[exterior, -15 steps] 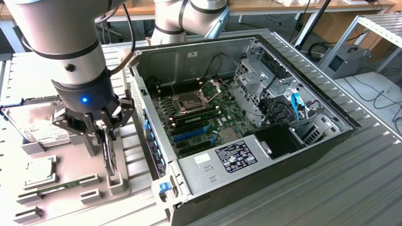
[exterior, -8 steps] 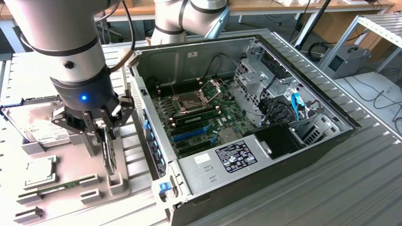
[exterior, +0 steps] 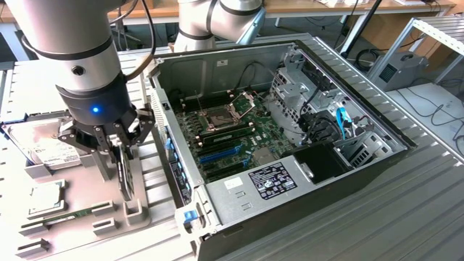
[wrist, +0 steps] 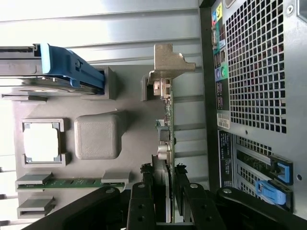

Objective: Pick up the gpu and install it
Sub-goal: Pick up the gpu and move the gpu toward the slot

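Grey holder [exterior: 134, 209] at nine o'clock of the computer case [exterior: 225, 187] sits below the gpu [wrist: 168, 129], held up on edge by the end effector [wrist: 164, 172].

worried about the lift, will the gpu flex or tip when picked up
Probably stiff: the gpu looks like a thin rigid board with a metal bracket. Could tip, since it is held on edge in the gripper. Bare components along its edge suggest fragility.

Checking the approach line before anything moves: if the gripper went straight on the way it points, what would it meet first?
The grey tray, right beneath the gpu held in the gripper. How much gap remains between them is unclear.
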`<action>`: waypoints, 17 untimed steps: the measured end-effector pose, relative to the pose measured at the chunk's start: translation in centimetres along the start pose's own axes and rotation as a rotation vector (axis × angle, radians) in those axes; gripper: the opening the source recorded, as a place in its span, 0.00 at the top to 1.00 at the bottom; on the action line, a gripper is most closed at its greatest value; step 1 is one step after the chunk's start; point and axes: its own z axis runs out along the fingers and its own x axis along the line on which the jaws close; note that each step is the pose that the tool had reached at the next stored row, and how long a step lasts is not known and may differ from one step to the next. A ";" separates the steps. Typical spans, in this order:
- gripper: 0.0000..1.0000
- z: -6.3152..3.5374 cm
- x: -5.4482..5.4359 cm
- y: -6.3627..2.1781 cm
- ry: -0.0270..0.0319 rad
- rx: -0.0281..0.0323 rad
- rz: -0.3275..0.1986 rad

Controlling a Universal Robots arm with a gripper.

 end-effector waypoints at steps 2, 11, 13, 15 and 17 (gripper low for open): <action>0.71 -0.20 0.0 0.00 0.0000 0.0004 0.000; 0.71 -0.55 0.0 0.01 -0.0001 0.0009 0.000; 0.71 -0.61 0.0 0.01 -0.0001 0.0011 0.000; 0.71 -0.66 0.0 0.01 -0.0001 0.0012 0.000; 0.71 -0.73 0.0 0.01 -0.0001 0.0013 0.000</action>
